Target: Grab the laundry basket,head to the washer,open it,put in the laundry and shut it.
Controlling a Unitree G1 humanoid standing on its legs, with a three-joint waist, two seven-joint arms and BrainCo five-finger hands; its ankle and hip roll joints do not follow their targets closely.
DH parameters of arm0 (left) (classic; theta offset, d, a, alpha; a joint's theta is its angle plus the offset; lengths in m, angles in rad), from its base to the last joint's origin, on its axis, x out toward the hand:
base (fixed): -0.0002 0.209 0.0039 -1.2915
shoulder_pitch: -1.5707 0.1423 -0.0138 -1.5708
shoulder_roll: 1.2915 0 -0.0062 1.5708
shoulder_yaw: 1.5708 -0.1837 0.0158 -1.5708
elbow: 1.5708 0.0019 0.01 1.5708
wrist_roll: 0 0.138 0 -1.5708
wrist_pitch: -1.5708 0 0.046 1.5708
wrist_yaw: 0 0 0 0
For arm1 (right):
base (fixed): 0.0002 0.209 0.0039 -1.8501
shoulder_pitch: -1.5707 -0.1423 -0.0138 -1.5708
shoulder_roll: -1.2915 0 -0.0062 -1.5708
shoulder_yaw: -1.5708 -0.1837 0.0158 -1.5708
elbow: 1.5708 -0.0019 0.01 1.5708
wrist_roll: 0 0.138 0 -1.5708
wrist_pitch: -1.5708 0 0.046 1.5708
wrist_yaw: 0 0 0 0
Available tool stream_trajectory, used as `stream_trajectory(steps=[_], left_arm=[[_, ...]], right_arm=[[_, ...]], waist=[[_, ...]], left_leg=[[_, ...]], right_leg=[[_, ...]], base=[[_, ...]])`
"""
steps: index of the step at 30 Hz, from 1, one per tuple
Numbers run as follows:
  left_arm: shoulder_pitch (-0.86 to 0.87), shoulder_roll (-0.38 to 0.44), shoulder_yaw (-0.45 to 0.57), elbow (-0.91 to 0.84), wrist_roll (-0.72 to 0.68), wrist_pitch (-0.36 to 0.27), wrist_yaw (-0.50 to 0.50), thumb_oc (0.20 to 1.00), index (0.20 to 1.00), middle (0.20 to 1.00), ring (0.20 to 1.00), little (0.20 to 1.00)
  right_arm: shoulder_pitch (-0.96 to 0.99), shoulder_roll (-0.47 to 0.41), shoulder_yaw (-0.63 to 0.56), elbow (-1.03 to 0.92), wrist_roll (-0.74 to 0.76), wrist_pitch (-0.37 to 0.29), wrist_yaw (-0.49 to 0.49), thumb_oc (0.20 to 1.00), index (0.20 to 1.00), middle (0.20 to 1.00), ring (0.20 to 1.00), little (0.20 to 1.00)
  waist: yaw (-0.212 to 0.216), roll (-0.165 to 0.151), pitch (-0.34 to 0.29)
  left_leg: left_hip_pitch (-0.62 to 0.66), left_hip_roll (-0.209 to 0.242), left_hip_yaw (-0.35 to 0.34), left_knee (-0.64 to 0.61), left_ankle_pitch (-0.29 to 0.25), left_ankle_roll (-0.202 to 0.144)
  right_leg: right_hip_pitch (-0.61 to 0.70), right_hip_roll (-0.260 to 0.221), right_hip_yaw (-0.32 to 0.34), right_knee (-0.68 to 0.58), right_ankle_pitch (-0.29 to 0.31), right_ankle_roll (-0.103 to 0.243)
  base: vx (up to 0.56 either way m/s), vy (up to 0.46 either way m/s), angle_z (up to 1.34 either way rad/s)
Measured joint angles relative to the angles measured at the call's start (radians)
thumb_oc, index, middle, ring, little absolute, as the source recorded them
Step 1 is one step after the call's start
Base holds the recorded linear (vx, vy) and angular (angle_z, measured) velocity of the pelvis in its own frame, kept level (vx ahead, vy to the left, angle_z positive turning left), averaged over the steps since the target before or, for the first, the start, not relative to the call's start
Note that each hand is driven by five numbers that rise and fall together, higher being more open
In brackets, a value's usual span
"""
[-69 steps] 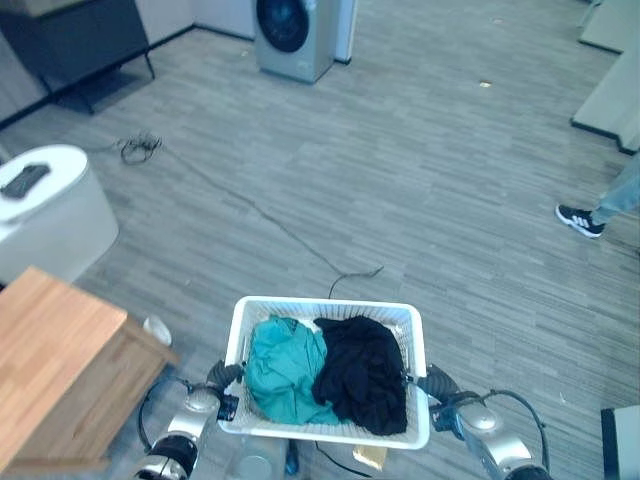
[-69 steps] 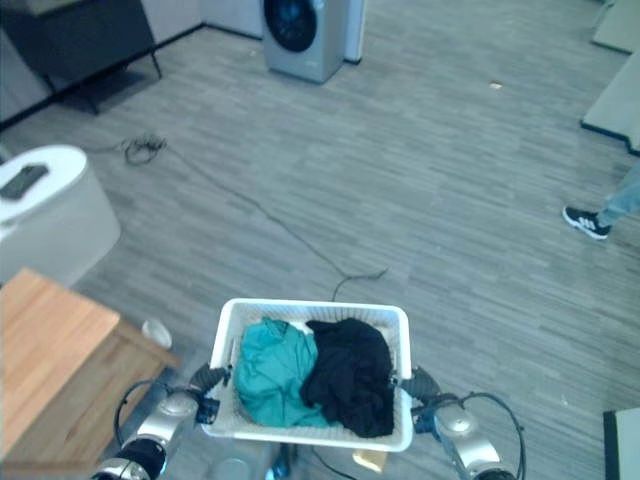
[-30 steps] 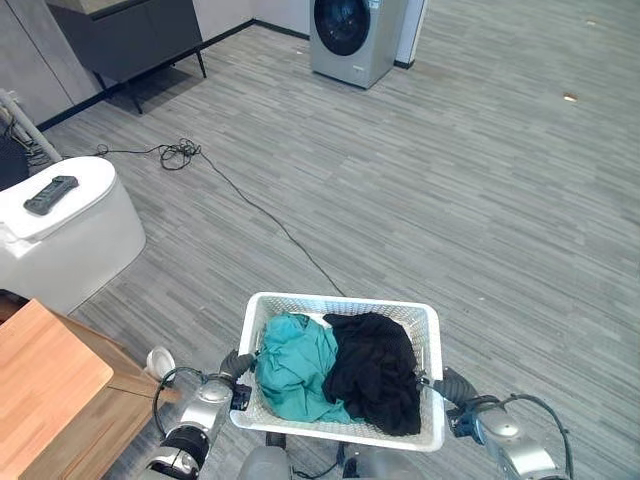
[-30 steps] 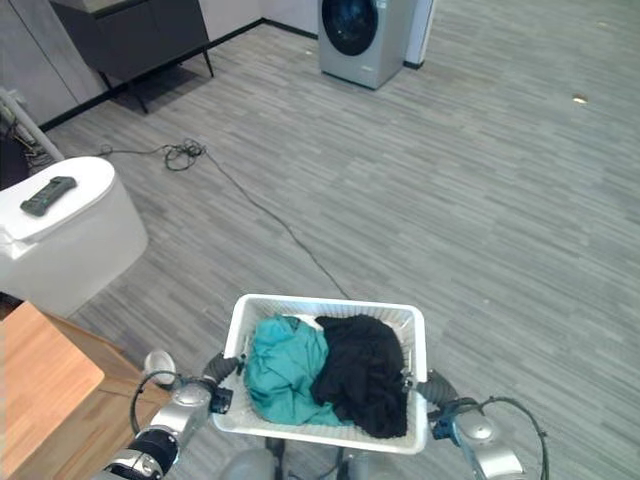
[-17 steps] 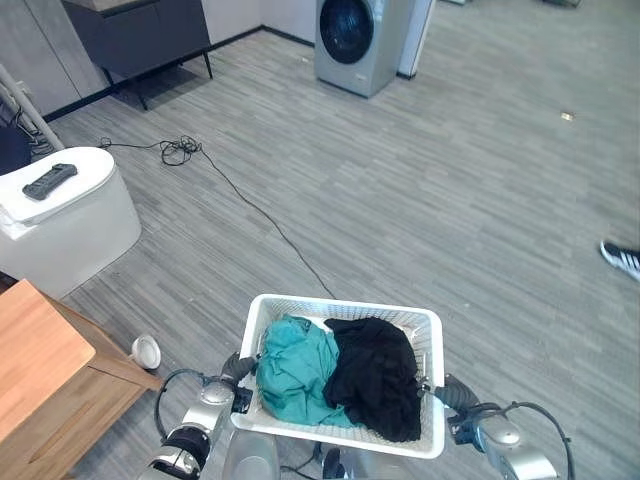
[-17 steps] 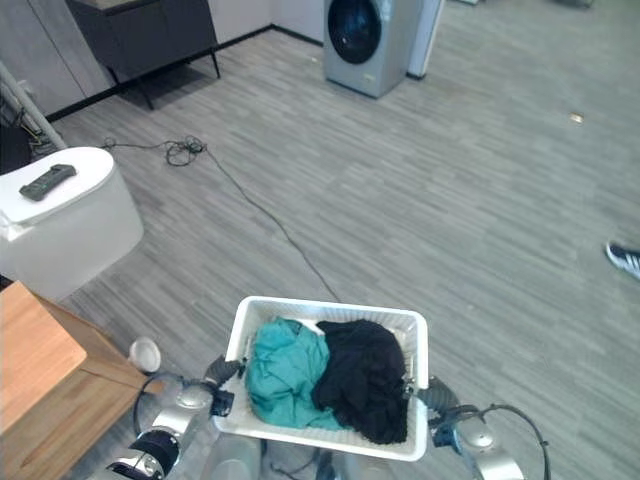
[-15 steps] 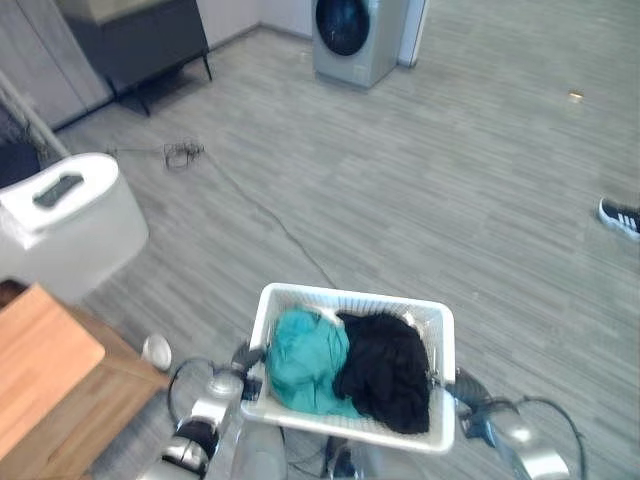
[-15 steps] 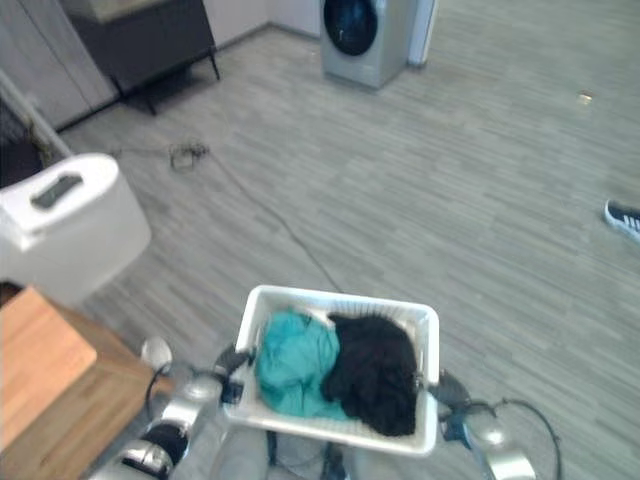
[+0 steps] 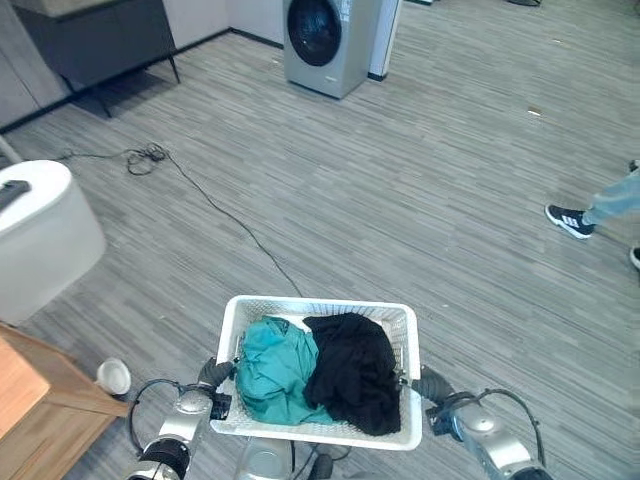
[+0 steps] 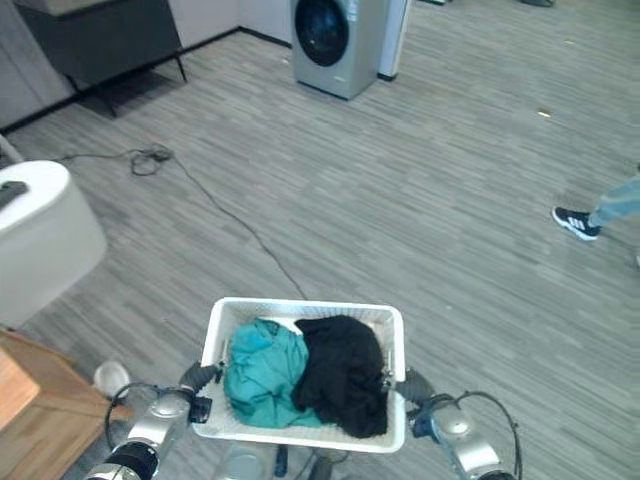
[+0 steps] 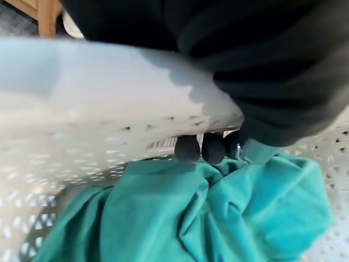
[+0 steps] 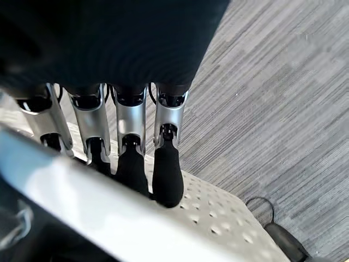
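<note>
A white laundry basket (image 9: 320, 305) hangs low in front of me, held level above the floor. Inside it a teal garment (image 9: 272, 370) lies on the left and a black garment (image 9: 348, 372) on the right. My left hand (image 9: 213, 374) grips the basket's left end; its dark fingertips (image 11: 202, 148) hook through under the rim (image 11: 109, 93) beside the teal cloth (image 11: 191, 213). My right hand (image 9: 428, 385) grips the right end, its fingers (image 12: 131, 136) curled under the white rim (image 12: 109, 218). The grey washer (image 9: 325, 40) stands far ahead with its round door closed.
A black cable (image 9: 230, 220) trails across the grey plank floor toward the basket. A white rounded unit (image 9: 40, 240) and a wooden table corner (image 9: 25, 400) stand at the left, with a small white cup (image 9: 113, 376) near it. A dark cabinet (image 9: 90, 40) stands far left. A person's shoe (image 9: 572, 220) is at right.
The whole picture has shifted with the camera: the table and white unit have slid left. A person's leg shows at the right. The basket stays in both hands.
</note>
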Motion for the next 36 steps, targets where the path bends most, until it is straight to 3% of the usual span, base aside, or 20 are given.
stream_trajectory(steps=[1, 2, 6, 11, 14, 15, 16, 21, 26, 28, 30, 32, 34, 36], left_arm=[[0.005, 0.003, 0.0, -0.007, 0.0, -0.003, 0.0, 0.2, 0.2, 0.2, 0.2, 0.2], [-0.001, 0.012, 0.0, -0.007, -0.001, -0.003, 0.001, 0.2, 0.2, 0.2, 0.2, 0.2], [-0.025, 0.016, 0.005, -0.014, -0.029, -0.007, 0.01, 0.2, 0.2, 0.2, 0.2, 0.2], [-0.039, 0.029, 0.007, -0.039, -0.04, -0.009, 0.022, 0.2, 0.2, 0.2, 0.2, 0.2], [-0.015, 0.034, 0.009, -0.075, -0.065, -0.007, 0.023, 0.2, 0.2, 0.2, 0.2, 0.2], [0.007, 0.039, 0.01, -0.12, -0.066, -0.007, 0.022, 0.2, 0.2, 0.2, 0.2, 0.2], [0.012, 0.036, 0.008, -0.135, -0.066, -0.009, 0.021, 0.2, 0.2, 0.2, 0.2, 0.2], [0.002, 0.041, -0.013, -0.16, -0.063, -0.007, 0.014, 0.2, 0.2, 0.2, 0.2, 0.2], [-0.208, 0.094, -0.138, -0.119, 0.018, 0.021, 0.011, 0.2, 0.2, 0.2, 0.2, 0.2], [-0.384, 0.107, -0.255, -0.036, 0.053, 0.032, 0.015, 0.2, 0.2, 0.2, 0.2, 0.2], [-0.457, 0.1, -0.254, -0.012, 0.056, 0.026, 0.016, 0.2, 0.2, 0.2, 0.2, 0.2], [-0.6, 0.085, -0.331, 0.208, 0.061, 0.03, 0.022, 0.2, 0.2, 0.2, 0.2, 0.2], [-0.622, 0.09, -0.321, 0.233, 0.061, 0.029, 0.029, 0.2, 0.2, 0.2, 0.2, 0.2], [-0.659, 0.086, -0.349, 0.357, 0.06, 0.038, 0.025, 0.2, 0.2, 0.2, 0.2, 0.2]], right_arm=[[0.0, 0.0, 0.002, -0.002, 0.002, 0.001, -0.001, 0.2, 0.2, 0.2, 0.2, 0.2], [-0.005, 0.012, 0.002, -0.003, 0.003, 0.001, -0.003, 0.2, 0.2, 0.2, 0.2, 0.2], [-0.057, 0.01, -0.002, -0.007, 0.008, 0.0, -0.019, 0.2, 0.2, 0.2, 0.2, 0.2], [-0.072, 0.008, -0.004, -0.018, 0.009, -0.002, -0.02, 0.2, 0.2, 0.2, 0.2, 0.2], [-0.06, 0.008, -0.013, -0.032, 0.008, -0.002, -0.021, 0.2, 0.2, 0.2, 0.2, 0.2], [-0.049, 0.008, -0.026, -0.04, 0.008, -0.005, -0.021, 0.2, 0.2, 0.2, 0.2, 0.2], [-0.048, 0.004, -0.027, -0.039, 0.007, -0.004, -0.021, 0.2, 0.2, 0.2, 0.2, 0.2], [-0.069, 0.008, -0.065, -0.027, 0.009, -0.004, -0.038, 0.2, 0.2, 0.2, 0.2, 0.2], [-0.197, -0.035, -0.067, 0.026, 0.05, -0.003, -0.049, 0.2, 0.2, 0.2, 0.2, 0.2], [-0.341, -0.08, -0.017, 0.162, 0.054, -0.002, -0.065, 0.2, 0.2, 0.2, 0.2, 0.2], [-0.418, -0.089, -0.007, 0.199, 0.071, -0.005, -0.072, 0.2, 0.2, 0.2, 0.2, 0.2], [-0.591, -0.079, 0.127, 0.357, 0.077, 0.003, -0.084, 0.2, 0.2, 0.2, 0.2, 0.2], [-0.627, -0.076, 0.149, 0.366, 0.078, 0.002, -0.083, 0.2, 0.2, 0.2, 0.2, 0.2], [-0.698, -0.058, 0.259, 0.414, 0.071, 0.021, -0.071, 0.2, 0.2, 0.2, 0.2, 0.2]], waist=[[0.013, 0.01, -0.008], [0.013, -0.007, -0.019], [0.021, -0.006, -0.018], [0.051, 0.036, 0.009], [0.052, 0.039, 0.018], [0.051, 0.039, 0.024], [0.051, 0.041, 0.035], [0.038, 0.026, 0.052], [0.022, 0.017, 0.049], [0.023, 0.016, 0.048], [0.015, 0.01, 0.043], [0.001, 0.008, 0.04], [0.0, 0.006, 0.038], [-0.005, 0.007, 0.037]], left_leg=[[-0.004, 0.009, 0.003, 0.006, 0.013, 0.044], [-0.004, -0.003, 0.01, 0.002, -0.006, 0.072], [-0.011, -0.058, 0.013, -0.012, -0.024, 0.106], [-0.022, -0.083, -0.001, -0.009, -0.041, 0.079], [-0.061, -0.077, 0.005, 0.024, -0.067, 0.046], [-0.083, -0.074, 0.008, 0.044, -0.084, 0.021], [-0.087, -0.073, 0.011, 0.053, -0.092, 0.009], [-0.088, -0.071, 0.072, 0.063, -0.113, 0.038], [-0.084, -0.084, 0.08, 0.077, -0.134, 0.065], [-0.092, -0.087, 0.076, 0.077, -0.134, 0.065], [-0.104, -0.092, 0.078, 0.079, -0.139, 0.062], [-0.102, -0.093, 0.086, 0.078, -0.142, 0.068], [-0.102, -0.098, 0.093, 0.091, -0.153, 0.081], [-0.093, -0.096, 0.112, 0.118, -0.191, 0.111]], right_leg=[[0.011, 0.011, 0.015, 0.001, -0.019, 0.016], [0.004, 0.001, 0.025, 0.002, -0.032, 0.029], [-0.008, -0.054, 0.063, 0.004, -0.066, 0.095], [-0.002, -0.068, 0.046, -0.023, -0.069, 0.085], [-0.033, -0.071, 0.045, -0.012, -0.065, 0.032], [-0.046, -0.071, 0.047, -0.008, -0.067, 0.016], [-0.046, -0.072, 0.049, -0.005, -0.063, 0.02], [-0.074, -0.099, 0.109, 0.024, -0.069, 0.046], [-0.081, -0.117, 0.113, 0.059, -0.088, 0.076], [-0.097, -0.121, 0.107, 0.08, -0.097, 0.088], [-0.112, -0.128, 0.107, 0.087, -0.1, 0.093], [-0.12, -0.137, 0.109, 0.103, -0.109, 0.112], [-0.118, -0.147, 0.11, 0.109, -0.115, 0.127], [-0.118, -0.158, 0.129, 0.152, -0.134, 0.153]], base=[[0.11, 0.053, -0.15], [0.05, 0.026, -0.16], [0.0, 0.0, 0.07], [-0.04, -0.007, 0.14], [-0.02, 0.011, 0.0], [0.0, 0.034, -0.12], [-0.01, 0.033, -0.13], [0.03, 0.076, -0.36], [0.02, 0.079, -0.01], [0.0, 0.091, 0.05], [0.01, 0.09, -0.01], [0.03, 0.08, -0.08], [0.06, 0.133, -0.09], [0.05, 0.091, -0.19]])
